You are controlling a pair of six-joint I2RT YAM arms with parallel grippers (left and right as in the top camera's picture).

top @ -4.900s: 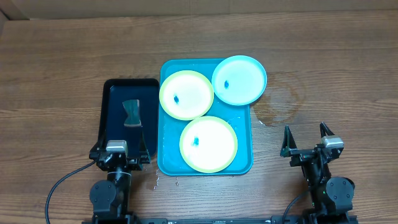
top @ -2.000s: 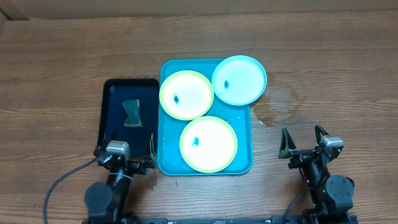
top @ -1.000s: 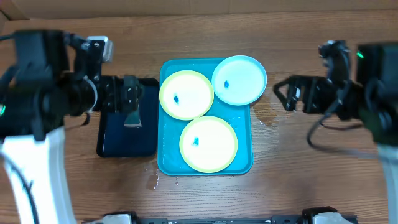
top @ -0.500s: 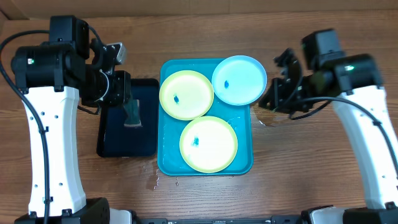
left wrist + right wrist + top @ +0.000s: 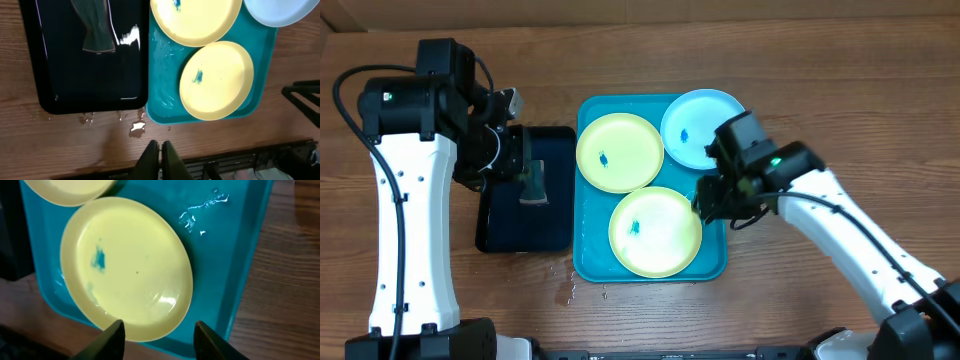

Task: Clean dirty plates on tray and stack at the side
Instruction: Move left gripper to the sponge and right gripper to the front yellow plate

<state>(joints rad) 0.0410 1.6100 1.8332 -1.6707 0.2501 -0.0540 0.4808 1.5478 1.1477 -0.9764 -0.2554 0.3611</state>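
The turquoise tray (image 5: 588,230) holds three plates: a yellow-green one (image 5: 619,152) at the back left, a light blue one (image 5: 692,128) at the back right, and a yellow-green one (image 5: 655,231) in front. Each has a small blue smudge. My right gripper (image 5: 713,205) hovers open over the front plate's right rim. In the right wrist view its fingers (image 5: 114,336) straddle that plate's (image 5: 127,270) near edge above the tray (image 5: 225,240). My left gripper (image 5: 518,162) is shut and empty, high over the black tray (image 5: 510,225); its tips (image 5: 160,150) are pressed together.
A grey-green cloth (image 5: 532,185) lies in the black tray (image 5: 95,85), left of the turquoise tray (image 5: 160,90). Water drops (image 5: 135,129) sit on the wood in front of both trays. A damp stain (image 5: 770,165) marks the table right of the tray.
My right arm swung in from right of the tray to above the front plate, and its jaws partly closed. My left gripper closed and stays over the black tray.
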